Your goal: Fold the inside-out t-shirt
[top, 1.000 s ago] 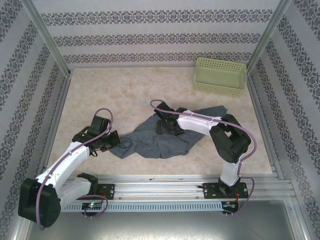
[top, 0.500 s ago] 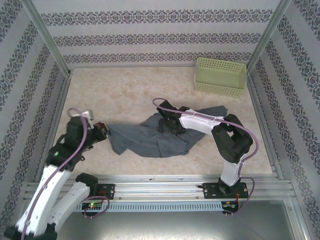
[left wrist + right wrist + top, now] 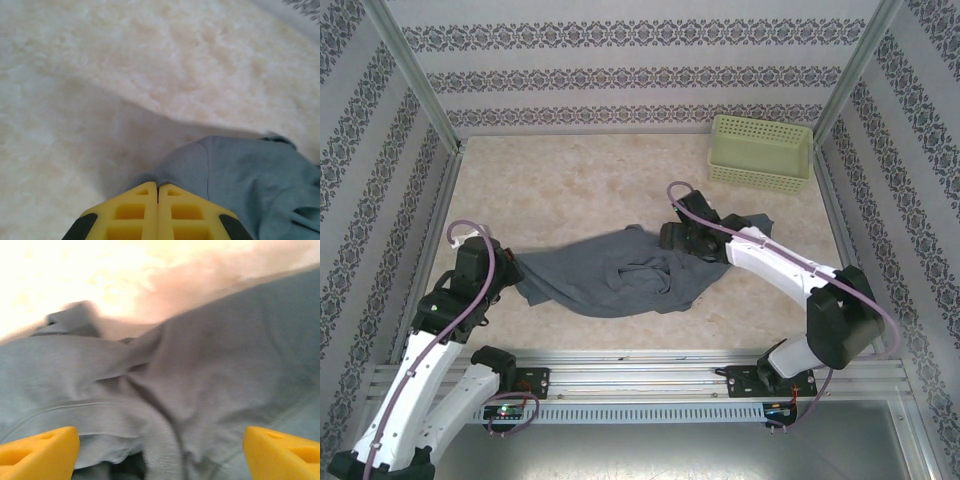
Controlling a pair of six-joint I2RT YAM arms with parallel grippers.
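Observation:
The inside-out t-shirt (image 3: 620, 278) lies crumpled and stretched sideways in the middle of the table, slate blue-grey with no print. My left gripper (image 3: 510, 265) is shut on its left edge. In the left wrist view the yellow fingertips (image 3: 145, 200) meet at the left gripper (image 3: 158, 187), pinching a fold of the t-shirt (image 3: 240, 170). My right gripper (image 3: 672, 240) hovers open over the shirt's upper right part. Seen from the right wrist, the right gripper (image 3: 160, 455) has its fingers (image 3: 40, 450) wide apart above wrinkled t-shirt cloth (image 3: 200, 370), gripping nothing.
A pale yellow-green perforated basket (image 3: 760, 150) stands at the back right corner. Patterned walls with metal posts (image 3: 415, 70) enclose the beige table (image 3: 560, 180). A metal rail (image 3: 640, 370) runs along the near edge by the arm bases.
My left gripper has pulled the shirt's left edge further left, spreading the cloth. The right gripper has moved right and back, from the shirt's middle to its upper right part.

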